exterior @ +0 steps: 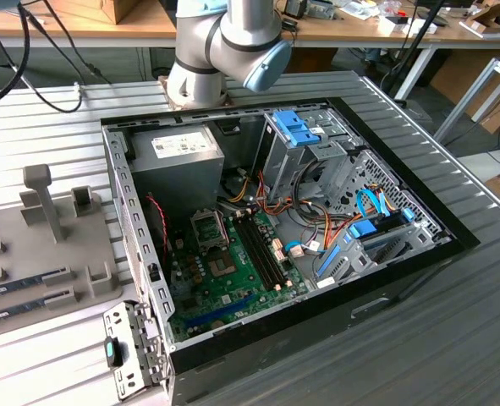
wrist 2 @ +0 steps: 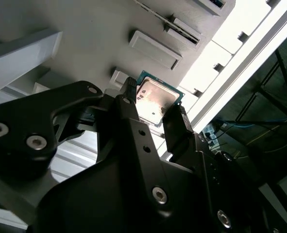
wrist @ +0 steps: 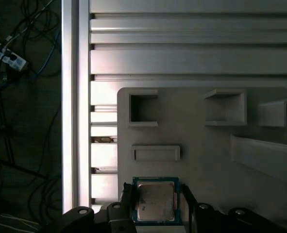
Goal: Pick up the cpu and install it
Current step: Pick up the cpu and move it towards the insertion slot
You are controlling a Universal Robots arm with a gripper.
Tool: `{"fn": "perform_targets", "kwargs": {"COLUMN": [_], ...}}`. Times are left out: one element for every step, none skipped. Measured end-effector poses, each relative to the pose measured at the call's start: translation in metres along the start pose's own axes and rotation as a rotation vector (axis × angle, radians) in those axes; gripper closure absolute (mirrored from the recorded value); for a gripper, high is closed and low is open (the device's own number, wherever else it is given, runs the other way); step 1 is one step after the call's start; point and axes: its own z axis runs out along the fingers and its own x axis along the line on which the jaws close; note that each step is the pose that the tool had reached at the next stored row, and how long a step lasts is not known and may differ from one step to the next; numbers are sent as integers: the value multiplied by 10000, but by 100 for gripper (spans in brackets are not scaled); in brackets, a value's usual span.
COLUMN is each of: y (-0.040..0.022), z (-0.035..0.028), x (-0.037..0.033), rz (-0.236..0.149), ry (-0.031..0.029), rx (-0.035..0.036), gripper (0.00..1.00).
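Observation:
The cpu (wrist: 155, 201) is a small square chip with a green edge and a silver-grey top (wrist 2: 155, 99). It is held above the edge of a grey parts tray (wrist: 206, 150). In both wrist views my gripper (wrist: 156, 194) has one black finger (wrist 2: 126, 97) against one side of the cpu and the other finger (wrist 2: 177, 124) against the opposite side. The jaws are closed onto its edges. The open computer case (exterior: 275, 228) holds the green motherboard (exterior: 233, 279) with the black socket frame (exterior: 207, 227).
The grey tray (exterior: 55, 245) lies at the exterior view's left of the case, with upright holders (exterior: 42, 199) and long memory sticks (exterior: 21, 283). Empty recesses (wrist: 143, 109) lie near the cpu. A ribbed metal table (wrist: 182, 43) ends at a rail (wrist: 75, 97), with cables beyond.

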Motion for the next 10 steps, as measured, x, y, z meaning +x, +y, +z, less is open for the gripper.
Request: {"fn": "perform_targets", "kwargs": {"y": [0, 0, 0, -1, -1, -1, -1, -1, -1, -2], "z": [-18, -28, -39, -54, -64, -74, -86, -98, -107, -119], "x": [0, 0, 0, 0, 0, 0, 0, 0, 0, 0], "rz": [0, 0, 0, 0, 0, 0, 0, 0, 0, 0], "ry": [0, 0, 0, 0, 0, 1, 0, 0, 0, 1], "rx": [-1, -1, -2, -2, -3, -2, -3, -3, -4, -4], "gripper": [53, 53, 53, 53, 53, 53, 53, 53, 53, 53]}}
